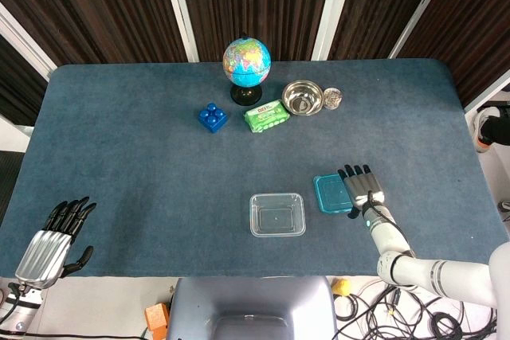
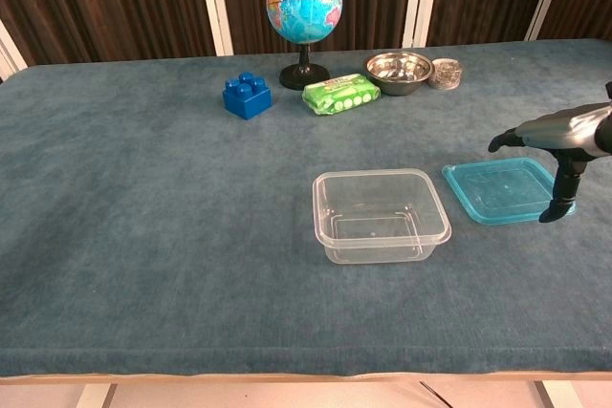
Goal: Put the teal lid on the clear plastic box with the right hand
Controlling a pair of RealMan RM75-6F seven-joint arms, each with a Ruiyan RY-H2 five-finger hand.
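The teal lid (image 1: 325, 193) (image 2: 499, 188) lies flat on the blue cloth, just right of the clear plastic box (image 1: 277, 215) (image 2: 381, 215), which stands open-topped and empty. My right hand (image 1: 363, 189) (image 2: 566, 137) is down at the lid's right edge with its fingers stretched out. In the chest view its thumb points down and ends at the lid's right rim; whether it touches is unclear. It holds nothing. My left hand (image 1: 54, 237) hovers above the near left table edge, fingers extended, empty; the chest view does not show it.
At the back of the table stand a globe (image 1: 246, 65) (image 2: 304, 7), a blue toy brick (image 1: 212, 117), a green packet (image 1: 266, 115), a steel bowl (image 1: 302, 97) and a small round jar (image 1: 332, 99). The table's right edge is close to my right arm.
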